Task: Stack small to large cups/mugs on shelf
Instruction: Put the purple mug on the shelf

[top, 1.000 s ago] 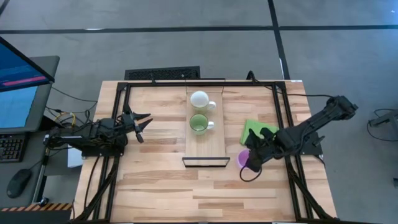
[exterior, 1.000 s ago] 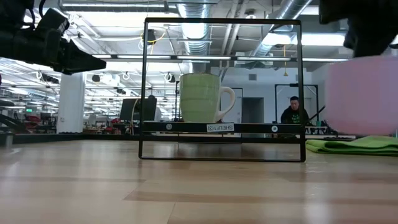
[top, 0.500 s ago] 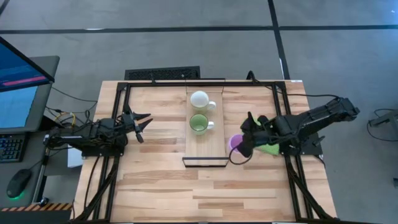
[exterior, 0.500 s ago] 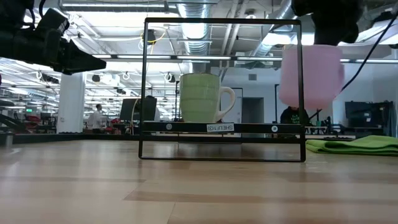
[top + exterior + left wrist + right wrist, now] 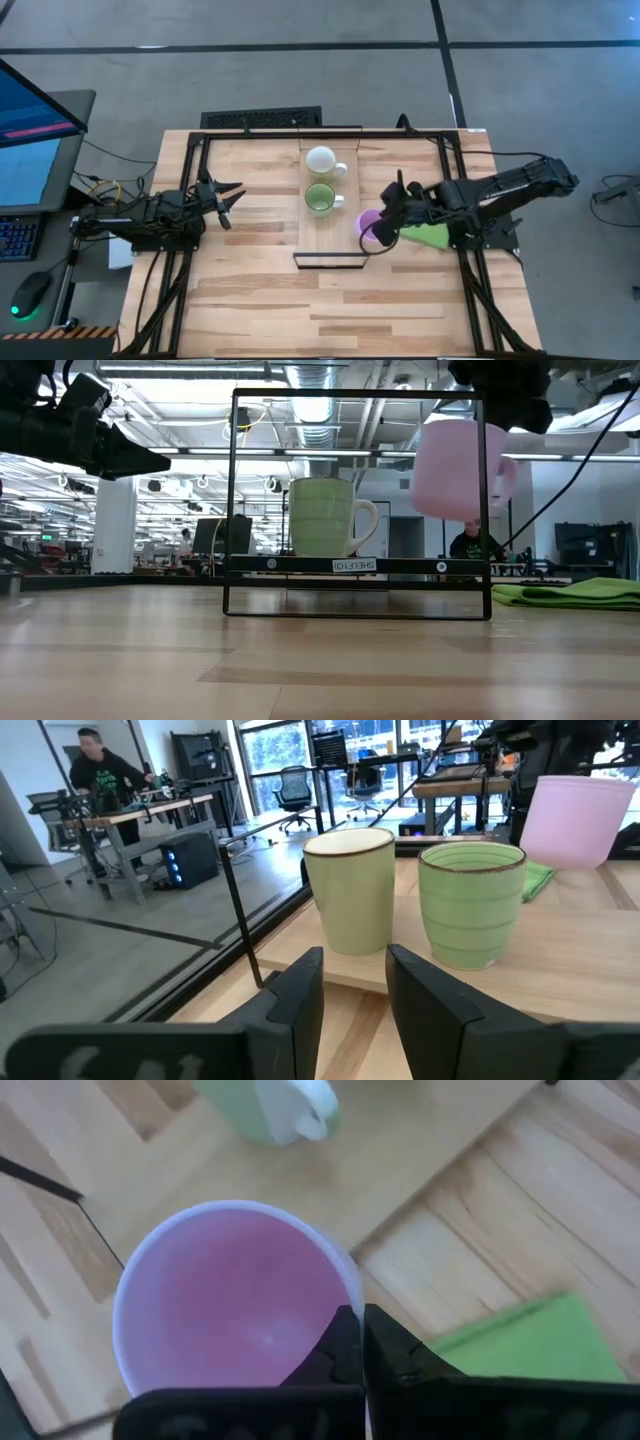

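Note:
A light purple mug [image 5: 368,228] hangs in the air just right of the shelf [image 5: 345,240], held by my right gripper [image 5: 383,226], which is shut on it. The low view shows the purple mug [image 5: 455,468] level with the top of the shelf's dark frame. The white mug [image 5: 320,160] and the green mug [image 5: 320,199] stand upright on the pale plank, the white one farther back. My left gripper [image 5: 226,200] waits open at the table's left side, pointing at the shelf, with both mugs ahead of it [image 5: 352,1010]. My right gripper pinches the purple mug's wall at the rim [image 5: 350,1292], one finger [image 5: 338,1348] inside the mug and the other [image 5: 400,1358] outside. The fingers come from the table's right, slanting down. The mug is lifted clear and nearly upright, with its handle [image 5: 505,472] on the right.
A flat green cloth [image 5: 428,234] lies on the table right of the shelf, under my right arm. The shelf's dark metal frame [image 5: 358,505] stands at its near end. Bare wooden tabletop [image 5: 300,300] stretches in front of the shelf.
My right gripper has carried the purple mug from the near right of the shelf toward the table's far and left edges, up to the shelf's right side. The mug has stayed lifted and the gripper has stayed shut on it.

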Robot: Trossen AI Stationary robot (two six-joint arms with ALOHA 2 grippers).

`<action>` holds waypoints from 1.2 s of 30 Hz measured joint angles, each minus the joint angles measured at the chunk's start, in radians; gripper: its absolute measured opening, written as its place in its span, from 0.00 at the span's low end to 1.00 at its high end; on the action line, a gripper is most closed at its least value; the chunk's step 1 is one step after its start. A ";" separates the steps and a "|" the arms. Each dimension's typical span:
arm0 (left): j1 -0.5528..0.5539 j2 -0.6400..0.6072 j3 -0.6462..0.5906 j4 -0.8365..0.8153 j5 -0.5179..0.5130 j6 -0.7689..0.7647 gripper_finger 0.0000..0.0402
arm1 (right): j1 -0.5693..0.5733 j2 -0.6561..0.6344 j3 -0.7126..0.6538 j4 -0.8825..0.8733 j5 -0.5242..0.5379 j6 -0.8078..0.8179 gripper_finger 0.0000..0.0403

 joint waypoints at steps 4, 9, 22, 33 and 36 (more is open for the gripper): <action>0.000 0.000 0.000 0.000 0.000 0.000 0.26 | -0.022 0.000 0.000 0.038 0.001 0.004 0.01; 0.000 0.000 0.000 0.000 0.000 0.000 0.26 | -0.050 0.000 0.000 0.086 0.000 0.008 0.01; 0.000 0.000 0.000 0.000 0.000 0.000 0.26 | -0.074 0.000 0.000 0.094 0.001 -0.105 0.01; 0.000 0.000 0.000 0.000 0.000 0.000 0.26 | -0.074 0.000 0.000 0.112 0.004 -0.091 0.01; 0.000 0.000 0.000 0.000 0.000 0.000 0.26 | -0.077 0.000 0.000 0.132 0.004 -0.089 0.01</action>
